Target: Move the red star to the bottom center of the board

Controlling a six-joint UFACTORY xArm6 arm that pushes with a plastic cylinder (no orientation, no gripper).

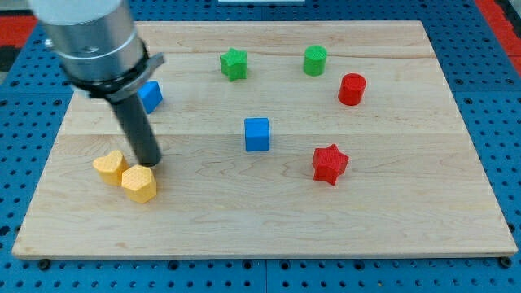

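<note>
We are seeing no readable text, label, brand, number or sign anywhere in this view: the wooden board [269, 220] is showing only bare grain, the coloured blocks are carrying plain faces, and the arm's metal housing [85, 37] is bearing no marking that we are able to make out

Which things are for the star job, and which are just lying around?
For the job:
red star
my tip, beside the yellow blocks, far from the star
board

Just lying about:
red cylinder
blue cube
blue block
green star
green block
two yellow blocks
</note>
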